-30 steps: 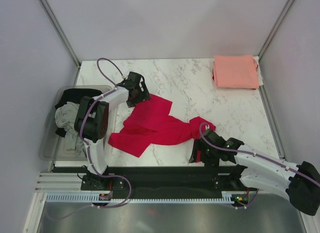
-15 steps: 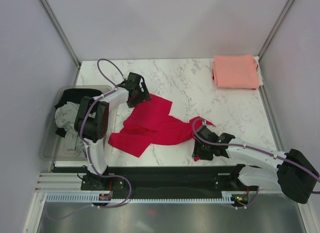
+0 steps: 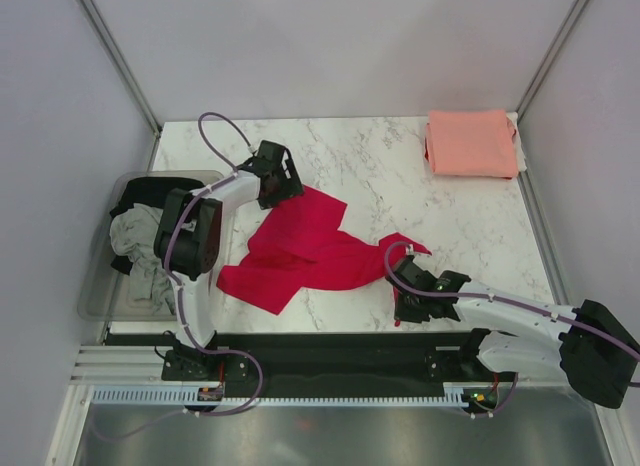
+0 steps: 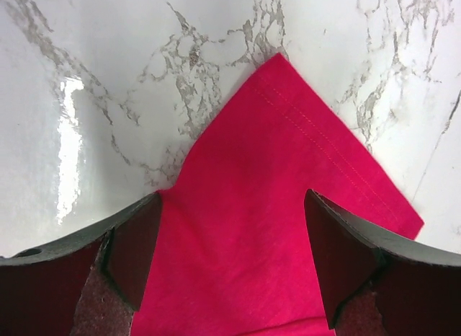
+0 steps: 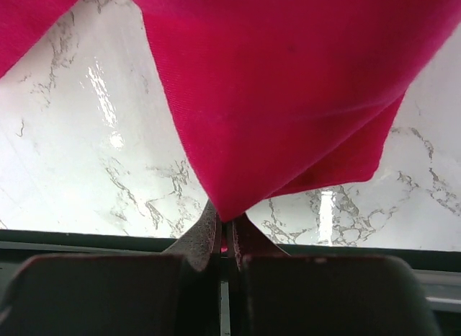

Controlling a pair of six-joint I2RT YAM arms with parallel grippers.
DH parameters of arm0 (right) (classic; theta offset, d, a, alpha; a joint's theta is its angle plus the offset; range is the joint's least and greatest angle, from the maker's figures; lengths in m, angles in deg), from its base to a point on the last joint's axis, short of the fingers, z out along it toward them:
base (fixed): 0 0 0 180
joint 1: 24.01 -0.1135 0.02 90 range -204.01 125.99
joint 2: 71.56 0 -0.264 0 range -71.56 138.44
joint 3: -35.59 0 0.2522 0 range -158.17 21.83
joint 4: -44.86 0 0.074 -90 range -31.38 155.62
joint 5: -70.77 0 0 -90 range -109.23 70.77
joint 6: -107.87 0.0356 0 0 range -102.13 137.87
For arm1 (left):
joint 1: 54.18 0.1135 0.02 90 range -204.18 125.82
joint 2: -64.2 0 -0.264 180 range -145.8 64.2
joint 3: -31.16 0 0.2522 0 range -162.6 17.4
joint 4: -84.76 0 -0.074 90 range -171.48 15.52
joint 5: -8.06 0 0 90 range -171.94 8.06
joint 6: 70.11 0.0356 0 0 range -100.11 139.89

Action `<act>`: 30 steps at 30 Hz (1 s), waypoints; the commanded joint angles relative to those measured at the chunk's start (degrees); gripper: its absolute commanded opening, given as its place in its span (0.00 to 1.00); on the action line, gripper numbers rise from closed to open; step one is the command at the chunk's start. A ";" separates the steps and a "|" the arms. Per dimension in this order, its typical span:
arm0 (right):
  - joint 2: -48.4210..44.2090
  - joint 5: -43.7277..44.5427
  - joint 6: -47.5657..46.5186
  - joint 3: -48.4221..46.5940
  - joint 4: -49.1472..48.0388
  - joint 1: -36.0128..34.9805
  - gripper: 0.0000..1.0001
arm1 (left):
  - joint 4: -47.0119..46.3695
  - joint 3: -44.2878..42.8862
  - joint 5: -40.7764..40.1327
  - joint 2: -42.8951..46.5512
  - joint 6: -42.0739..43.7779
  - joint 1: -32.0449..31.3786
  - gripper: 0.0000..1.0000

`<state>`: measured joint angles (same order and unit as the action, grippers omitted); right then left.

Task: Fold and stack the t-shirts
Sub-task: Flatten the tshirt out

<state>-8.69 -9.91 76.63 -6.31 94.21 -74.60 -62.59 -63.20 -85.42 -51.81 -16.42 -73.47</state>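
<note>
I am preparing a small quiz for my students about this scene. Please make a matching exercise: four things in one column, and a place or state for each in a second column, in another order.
Things
1. red shirt
2. pink shirt
3. left gripper
4. right gripper

Places or states
A. folded, at the far right corner of the table
B. shut on an edge of the red shirt
C. crumpled, in the middle of the table
D. open, above a corner of the red shirt

Pairs: 1-C, 2-A, 3-D, 4-B
</note>
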 commanded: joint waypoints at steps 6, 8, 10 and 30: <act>-0.03 1.40 -0.40 2.39 -0.08 -0.39 0.00 | 2.90 -1.58 -14.70 5.51 6.15 0.04 0.86; 0.76 1.58 -0.84 2.13 -0.61 -0.48 0.00 | 2.47 -2.45 -15.06 5.62 7.65 0.04 0.87; 1.20 2.01 -1.28 1.78 -0.88 -0.48 0.00 | 2.02 -5.00 -13.66 3.25 9.85 0.13 0.88; 0.67 2.19 -1.46 2.04 -1.23 -0.39 0.00 | 2.46 -14.68 1.72 -11.18 8.19 -1.01 0.12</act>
<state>-8.52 -9.85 75.54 -5.96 92.25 -74.79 -60.86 -78.08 -87.32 -62.89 -8.20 -74.43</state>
